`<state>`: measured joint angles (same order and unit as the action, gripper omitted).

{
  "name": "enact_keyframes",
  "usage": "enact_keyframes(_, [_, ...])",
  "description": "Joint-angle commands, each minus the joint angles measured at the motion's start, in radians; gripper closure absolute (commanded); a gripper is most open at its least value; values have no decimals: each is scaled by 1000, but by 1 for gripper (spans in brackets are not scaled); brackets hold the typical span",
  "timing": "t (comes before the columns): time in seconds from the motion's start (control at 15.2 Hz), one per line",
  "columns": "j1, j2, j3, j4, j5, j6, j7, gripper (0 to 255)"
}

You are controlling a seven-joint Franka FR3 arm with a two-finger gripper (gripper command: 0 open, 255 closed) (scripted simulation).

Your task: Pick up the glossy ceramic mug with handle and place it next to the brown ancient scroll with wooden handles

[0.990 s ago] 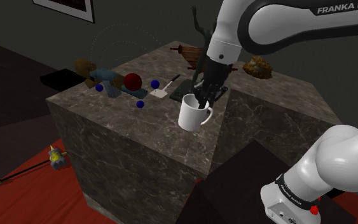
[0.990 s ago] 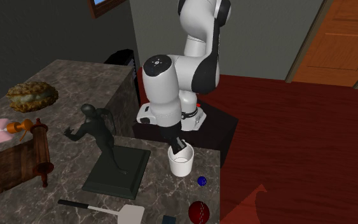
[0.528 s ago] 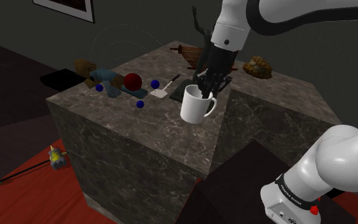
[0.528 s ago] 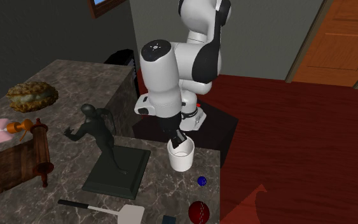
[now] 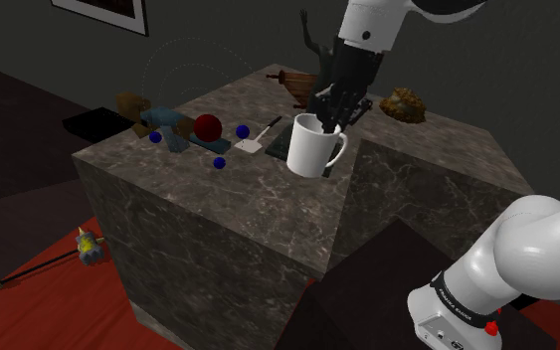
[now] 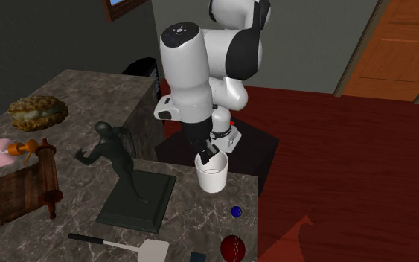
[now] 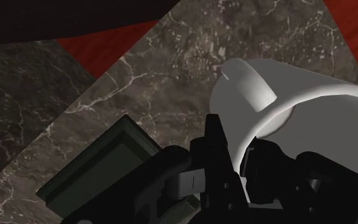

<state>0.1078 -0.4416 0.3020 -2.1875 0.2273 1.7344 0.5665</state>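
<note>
White mug [image 5: 310, 149] sits at the shoulder view's centre, over the marble counter [image 5: 218, 199] — just beside the dark statue's base [image 6: 137, 199]. My pincer [image 5: 325, 121] is clamped on its rim, one finger inside.

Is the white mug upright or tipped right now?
Near upright: the glossy white mug with handle hangs from the black pincer with its open mouth facing up in both exterior views.

1. Pretty dim room, dark grey walls [image 6: 304, 37].
2. Deep red floor [image 6: 334, 149], with an orange-brown wooden door [image 6: 405, 45] at the second exterior view's upper right.
3. Chunky dark marble table [image 5: 198, 209], framed picture [image 5: 103, 12] on the wall behind it.
</note>
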Motion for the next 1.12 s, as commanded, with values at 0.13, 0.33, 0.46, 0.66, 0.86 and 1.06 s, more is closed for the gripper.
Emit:
enact_keyframes(0.13, [-2, 6, -4, 57, -5, -51, 7, 255])
enact_keyframes(0.33, [-4, 11, -7, 101, -9, -90, 12, 255])
enact_keyframes(0.46, [-5, 14, -10, 131, -11, -117, 15, 255])
enact_keyframes(0.66, [-7, 22, -12, 178, -14, -156, 21, 255])
enact_keyframes(0.86, [-8, 31, -14, 223, -17, -192, 26, 255])
enact_keyframes(1.06, [-30, 1, -72, 193, -36, -204, -50, 255])
